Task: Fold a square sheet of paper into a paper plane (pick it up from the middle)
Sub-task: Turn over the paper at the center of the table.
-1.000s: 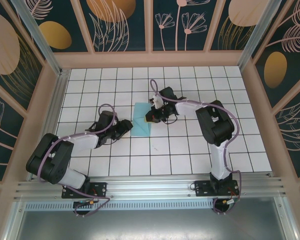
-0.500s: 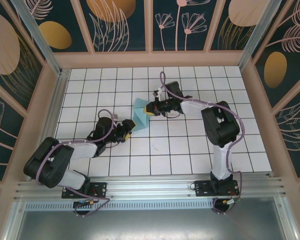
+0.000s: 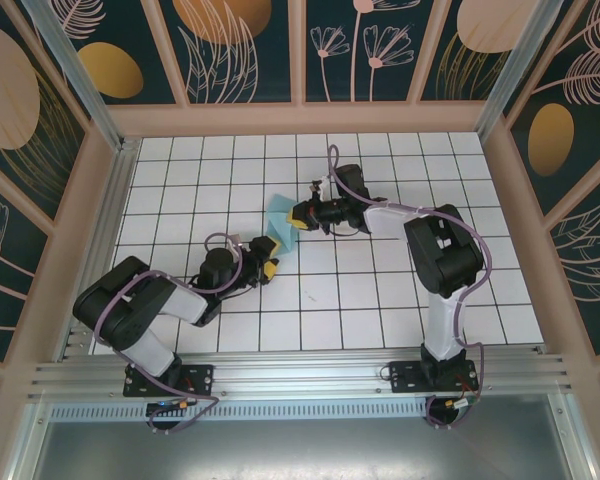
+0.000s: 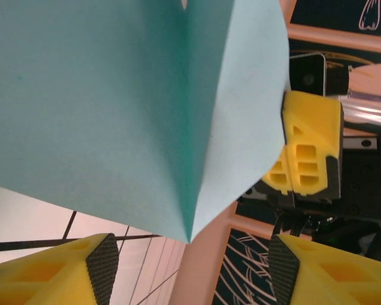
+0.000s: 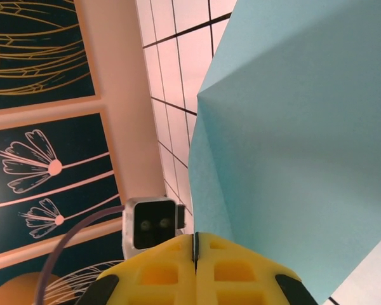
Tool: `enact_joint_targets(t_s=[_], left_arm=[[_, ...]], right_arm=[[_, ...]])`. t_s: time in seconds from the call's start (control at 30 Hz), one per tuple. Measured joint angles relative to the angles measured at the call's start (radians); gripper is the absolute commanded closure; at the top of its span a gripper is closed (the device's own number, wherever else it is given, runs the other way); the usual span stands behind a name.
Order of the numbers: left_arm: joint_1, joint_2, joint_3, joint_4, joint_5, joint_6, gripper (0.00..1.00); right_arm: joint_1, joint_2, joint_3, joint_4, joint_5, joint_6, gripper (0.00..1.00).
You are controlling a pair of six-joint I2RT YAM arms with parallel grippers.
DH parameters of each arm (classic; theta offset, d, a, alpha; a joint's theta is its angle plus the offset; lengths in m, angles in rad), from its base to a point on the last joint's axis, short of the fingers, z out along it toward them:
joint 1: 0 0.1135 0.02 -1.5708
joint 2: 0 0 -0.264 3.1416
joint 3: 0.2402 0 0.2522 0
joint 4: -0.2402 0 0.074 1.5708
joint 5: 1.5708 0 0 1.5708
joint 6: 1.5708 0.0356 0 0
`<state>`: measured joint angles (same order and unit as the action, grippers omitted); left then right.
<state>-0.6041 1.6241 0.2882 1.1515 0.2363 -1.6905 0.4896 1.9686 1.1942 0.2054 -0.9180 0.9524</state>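
The light turquoise sheet of paper (image 3: 279,224) hangs off the table, folded along a crease that runs down to a pointed corner (image 4: 190,238). My right gripper (image 3: 302,214) is shut on its right edge; in the right wrist view the yellow fingers (image 5: 241,273) press together with the paper (image 5: 305,127) rising from them. My left gripper (image 3: 267,263) sits just below and in front of the paper's tip. In the left wrist view this left gripper (image 4: 193,270) is open, the paper (image 4: 114,95) above its gap and not touching either pad. The right gripper's fingers (image 4: 305,152) show there at the paper's edge.
The white grid-tiled table (image 3: 380,300) is boxed in by pink wooden walls (image 3: 300,118) with dark floral panels. An aluminium rail (image 3: 300,375) runs along the near edge by the arm bases. Open tiles lie to the right and front.
The right gripper has lifted the paper off the tiles and drawn it back a little. The left gripper has slid right, under the paper's tip, with its jaws wider apart.
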Motion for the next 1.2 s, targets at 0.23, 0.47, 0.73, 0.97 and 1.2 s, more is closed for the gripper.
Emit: enact_joint_targets(t_s=[0.23,0.47,0.73,0.97,1.2], left_arm=[[-0.018,0.037,0.011,0.042,-0.048,-0.055,0.29],[-0.022,0.139,0.062,0.13,-0.055,-0.057,0.27],[-0.027,0.197,0.068,0.25,-0.056,-0.061,0.36],[-0.031,0.198,0.067,0.273,-0.062,-0.045,0.51],[-0.031,0.198,0.065,0.273,-0.064,-0.027,0.59]], right_arm=[[0.0,-0.005,-0.016,0.048,0.0,0.068,0.94],[0.0,-0.01,-0.052,0.08,-0.004,0.126,0.94],[0.0,-0.01,-0.081,0.083,-0.008,0.139,0.94],[0.0,-0.01,-0.083,0.064,-0.004,0.134,0.94],[0.0,-0.01,-0.083,0.037,0.005,0.122,0.89]])
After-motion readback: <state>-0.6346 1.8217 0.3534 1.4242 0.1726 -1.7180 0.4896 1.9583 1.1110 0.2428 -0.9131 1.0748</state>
